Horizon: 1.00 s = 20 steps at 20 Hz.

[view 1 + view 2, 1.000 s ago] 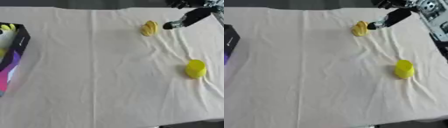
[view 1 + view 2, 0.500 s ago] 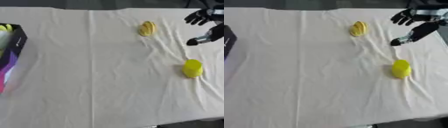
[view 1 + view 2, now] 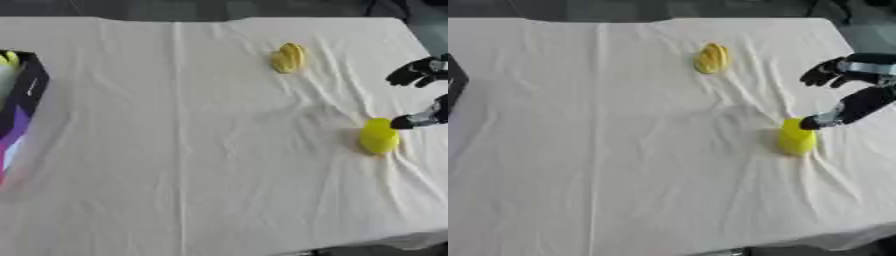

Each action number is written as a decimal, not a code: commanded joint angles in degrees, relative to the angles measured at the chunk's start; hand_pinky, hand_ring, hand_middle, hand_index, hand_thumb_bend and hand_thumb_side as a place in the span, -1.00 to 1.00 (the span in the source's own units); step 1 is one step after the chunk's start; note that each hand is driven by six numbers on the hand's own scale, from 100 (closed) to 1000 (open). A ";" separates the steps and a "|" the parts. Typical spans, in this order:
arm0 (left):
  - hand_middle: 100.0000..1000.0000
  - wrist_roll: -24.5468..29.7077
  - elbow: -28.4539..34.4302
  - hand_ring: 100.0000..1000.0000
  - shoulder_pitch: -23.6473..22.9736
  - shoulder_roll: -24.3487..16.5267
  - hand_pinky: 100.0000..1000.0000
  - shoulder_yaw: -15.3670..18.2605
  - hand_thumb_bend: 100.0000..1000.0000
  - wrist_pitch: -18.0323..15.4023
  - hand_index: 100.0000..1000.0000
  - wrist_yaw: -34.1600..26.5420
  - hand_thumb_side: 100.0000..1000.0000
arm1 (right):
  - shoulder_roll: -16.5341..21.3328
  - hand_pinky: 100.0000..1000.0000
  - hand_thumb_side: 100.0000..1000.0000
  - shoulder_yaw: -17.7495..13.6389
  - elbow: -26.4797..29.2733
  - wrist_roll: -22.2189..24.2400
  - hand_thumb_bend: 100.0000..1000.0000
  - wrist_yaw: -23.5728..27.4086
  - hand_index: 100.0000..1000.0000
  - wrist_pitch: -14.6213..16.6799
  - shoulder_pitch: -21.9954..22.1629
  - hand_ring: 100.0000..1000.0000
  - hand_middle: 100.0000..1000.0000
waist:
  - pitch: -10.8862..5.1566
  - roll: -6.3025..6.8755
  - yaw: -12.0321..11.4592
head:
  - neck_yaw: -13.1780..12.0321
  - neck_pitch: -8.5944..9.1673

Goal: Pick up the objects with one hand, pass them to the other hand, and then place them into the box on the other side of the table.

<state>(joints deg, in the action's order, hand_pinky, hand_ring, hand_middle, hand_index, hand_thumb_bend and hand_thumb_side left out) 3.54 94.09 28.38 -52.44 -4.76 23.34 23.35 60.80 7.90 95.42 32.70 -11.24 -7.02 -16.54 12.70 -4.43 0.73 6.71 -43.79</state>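
Note:
A yellow cup-like object (image 3: pixel 796 138) lies on the white cloth at the right. My right hand (image 3: pixel 852 90) hovers just right of and above it, open, its thumb tip still above the object's top edge while the fingers spread further back. A small yellow croissant lies farther back near the middle right. The box (image 3: pixel 19 102) stands at the left edge, dark with purple and pink sides, something yellow inside it. My left hand shows in no view.
The white cloth (image 3: pixel 175 150) covers the whole table, wrinkled around the yellow object. The table's far edge meets a dark floor at the top, and the near edge runs along the bottom right.
My right hand has moved from beside the croissant toward me and down to the yellow cup-like object. The objects have stayed in place; the camera view has shifted slightly.

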 commanded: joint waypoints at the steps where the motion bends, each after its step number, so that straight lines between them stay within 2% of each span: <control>1: 0.45 -0.05 0.75 0.54 0.80 -2.10 0.61 1.10 0.61 0.06 0.52 -0.35 -0.29 | 1.41 0.74 -0.36 -0.38 -1.09 -0.63 0.14 -1.94 0.73 0.19 -0.11 0.74 0.61 | -1.81 0.91 -0.05 | 0.17 -0.33; 7: 0.44 -0.24 0.60 0.54 0.57 -1.75 0.61 1.42 0.61 0.21 0.52 -0.78 -0.28 | 0.06 0.72 -0.39 0.72 -2.14 -0.69 0.14 -2.92 0.73 0.90 0.50 0.71 0.59 | -1.49 1.53 -0.26 | 0.79 -0.33; 8: 0.44 -0.21 0.56 0.54 0.64 -1.66 0.61 1.34 0.61 0.20 0.52 -0.82 -0.28 | -0.27 0.72 -0.47 1.06 -2.45 -0.71 0.13 -3.53 0.72 0.83 0.47 0.70 0.58 | -1.45 1.60 -0.33 | 0.95 -0.33; 11: 0.44 0.06 0.56 0.54 0.83 -1.37 0.62 1.06 0.61 0.05 0.52 -0.70 -0.27 | -1.62 0.70 -0.42 2.25 -3.80 -1.26 0.10 -6.08 0.72 0.36 -0.02 0.66 0.55 | -1.32 1.83 -0.61 | 1.47 -0.33; 20: 0.44 0.17 0.81 0.55 0.74 -1.00 0.62 1.37 0.62 0.00 0.52 -0.54 -0.26 | -3.73 0.66 -0.50 4.89 -7.94 -1.60 0.03 -10.97 0.63 0.07 -1.87 0.56 0.44 | -0.73 2.33 -1.30 | 2.28 -0.33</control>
<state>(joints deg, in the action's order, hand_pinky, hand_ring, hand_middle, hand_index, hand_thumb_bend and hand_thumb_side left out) 3.73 94.11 28.39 -52.28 -4.41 23.42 22.81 55.71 13.13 87.78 31.31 -21.36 -6.98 -17.72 12.73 -2.94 -0.54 8.76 -43.79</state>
